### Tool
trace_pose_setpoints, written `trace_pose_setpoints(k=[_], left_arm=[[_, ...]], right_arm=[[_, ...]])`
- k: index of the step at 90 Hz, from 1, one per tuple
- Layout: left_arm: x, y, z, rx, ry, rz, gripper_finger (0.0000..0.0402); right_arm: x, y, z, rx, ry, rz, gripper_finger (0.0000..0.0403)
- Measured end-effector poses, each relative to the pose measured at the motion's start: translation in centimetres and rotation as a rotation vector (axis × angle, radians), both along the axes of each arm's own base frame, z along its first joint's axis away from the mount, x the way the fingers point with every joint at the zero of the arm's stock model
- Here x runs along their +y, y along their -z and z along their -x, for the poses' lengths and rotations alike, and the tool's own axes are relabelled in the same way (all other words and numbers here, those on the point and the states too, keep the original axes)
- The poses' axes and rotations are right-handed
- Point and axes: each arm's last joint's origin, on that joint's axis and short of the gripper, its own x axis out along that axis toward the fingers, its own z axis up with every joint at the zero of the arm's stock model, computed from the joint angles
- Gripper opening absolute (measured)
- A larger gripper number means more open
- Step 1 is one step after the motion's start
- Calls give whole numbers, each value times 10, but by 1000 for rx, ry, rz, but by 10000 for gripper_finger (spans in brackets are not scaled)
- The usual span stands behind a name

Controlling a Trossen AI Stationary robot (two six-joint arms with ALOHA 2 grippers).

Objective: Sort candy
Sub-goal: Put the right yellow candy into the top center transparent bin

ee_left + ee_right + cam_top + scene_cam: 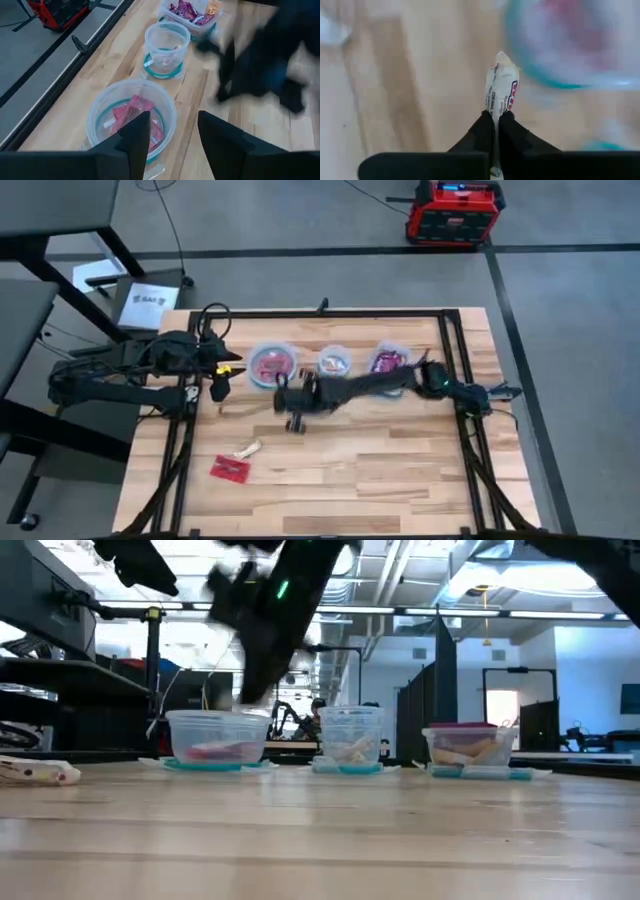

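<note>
A thin cream candy stick [501,90] was pinched by one end in the right claw [295,418], jaws closed tight on the wrapper, held over the worktop [400,470] just short of the red-candy tub [273,365]. Light and floppy, probably crinkly, so an end-pinch looked fine. The left claw [172,135] was parked wide open and empty beside that tub. One more stick [247,449] and a red packet [229,469] were left loose on the wood.
</note>
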Motion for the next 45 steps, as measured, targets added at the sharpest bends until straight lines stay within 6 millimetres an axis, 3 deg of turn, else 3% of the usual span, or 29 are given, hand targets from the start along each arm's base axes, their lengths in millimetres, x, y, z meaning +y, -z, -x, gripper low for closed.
trace_pose_setpoints(k=[24, 31, 45], left_arm=[[0, 2, 1, 24, 1, 3, 150], [0, 2, 1, 29, 1, 3, 150], [0, 3, 1, 36, 8, -9, 150]], right_arm=[[-86, -50, 55, 108, 213, -17, 0], [-99, -42, 65, 137, 265, -35, 0], [-105, 1, 75, 216, 329, -74, 0]])
